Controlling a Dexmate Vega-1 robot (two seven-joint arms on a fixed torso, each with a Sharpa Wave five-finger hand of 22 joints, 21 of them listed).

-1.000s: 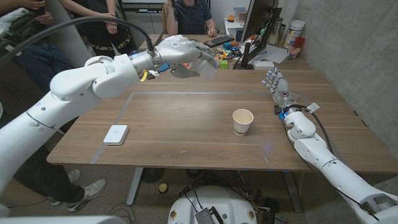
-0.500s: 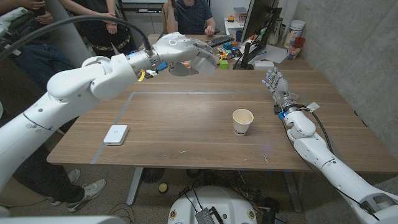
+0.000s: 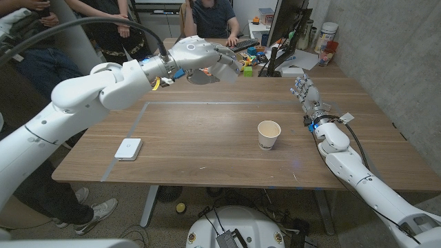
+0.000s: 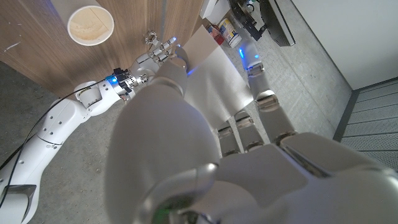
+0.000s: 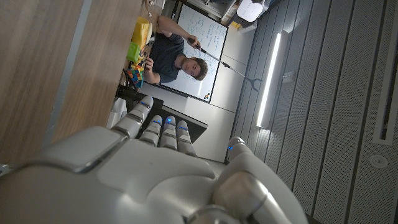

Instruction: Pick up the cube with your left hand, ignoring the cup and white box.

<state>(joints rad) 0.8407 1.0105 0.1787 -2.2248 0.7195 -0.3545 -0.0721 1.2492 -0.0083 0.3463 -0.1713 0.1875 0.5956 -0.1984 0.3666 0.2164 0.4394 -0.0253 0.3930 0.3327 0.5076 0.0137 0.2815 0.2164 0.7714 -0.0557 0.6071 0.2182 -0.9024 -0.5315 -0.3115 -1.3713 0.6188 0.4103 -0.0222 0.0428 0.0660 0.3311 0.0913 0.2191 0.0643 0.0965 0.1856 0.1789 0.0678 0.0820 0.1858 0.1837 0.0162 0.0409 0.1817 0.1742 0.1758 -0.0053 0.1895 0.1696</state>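
From the head view, the left hand (image 3: 204, 60) hangs high over the far edge of the surface (image 3: 207, 131), fingers curled round something pale and boxy — I take it for the cube (image 3: 227, 71), though its shape is hard to make out against the clutter behind. The paper cup (image 3: 269, 134) stands untouched toward the right of the middle, and the white box (image 3: 128, 149) lies near the front left edge, well apart from both hands. The right hand (image 3: 305, 91) stands at the right side of the surface with fingers apart and pointing up, holding nothing. People sit and stand beyond the far edge. In the left wrist view, the left hand (image 4: 205, 155) looms large, its fingers (image 4: 266, 106) wrapped against a pale flat-faced block, the cube (image 4: 214, 68); past it show the cup (image 4: 91, 25) and the right hand (image 4: 163, 46). In the right wrist view, the back of the right hand (image 5: 143, 168) reaches along the wood, fingers loosely spread, a seated person beyond. By my judgement the pick is as good as done — the cube looks lifted clear, both distractors left alone, and only a steady hold remains.
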